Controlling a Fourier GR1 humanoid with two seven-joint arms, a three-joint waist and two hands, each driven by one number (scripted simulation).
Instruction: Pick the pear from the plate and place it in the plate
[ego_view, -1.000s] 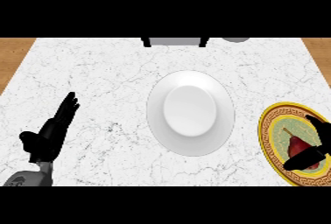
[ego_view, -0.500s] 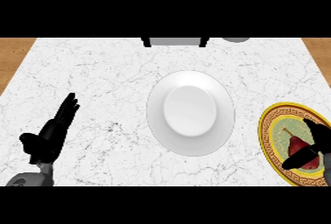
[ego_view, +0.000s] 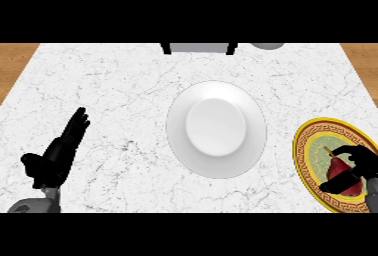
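Two black hands show at the lower corners of the white marble desk (ego_view: 111, 85), one on each side. At the far left, the left hand (ego_view: 53, 161) rests near the desk's near edge, open and holding nothing. Its fingers (ego_view: 74, 126) are straight, held together, and point away and a little to the right. Its grey forearm (ego_view: 31, 205) enters from the lower edge just below it.

In the middle of the desk stands the white plate (ego_view: 216, 97), a plain plate with nothing on it. It is well apart from the left hand. Behind it, at the desk's far edge, a dark-framed grey object (ego_view: 198, 48) is cut off by the view, and just to its right is a rounded grey object (ego_view: 266, 45).

To the right, near the desk's right edge, is the gold-rimmed plate (ego_view: 308, 145), with a patterned band around a green middle. It lies near the white plate without touching it. The dark red pear (ego_view: 339, 170) sits over this plate's green middle. Whether the pear rests on the plate or is lifted clear of it cannot be told. The right hand (ego_view: 363, 165) is closed on the pear, with fingers curled over its far side and the thumb across its near side.
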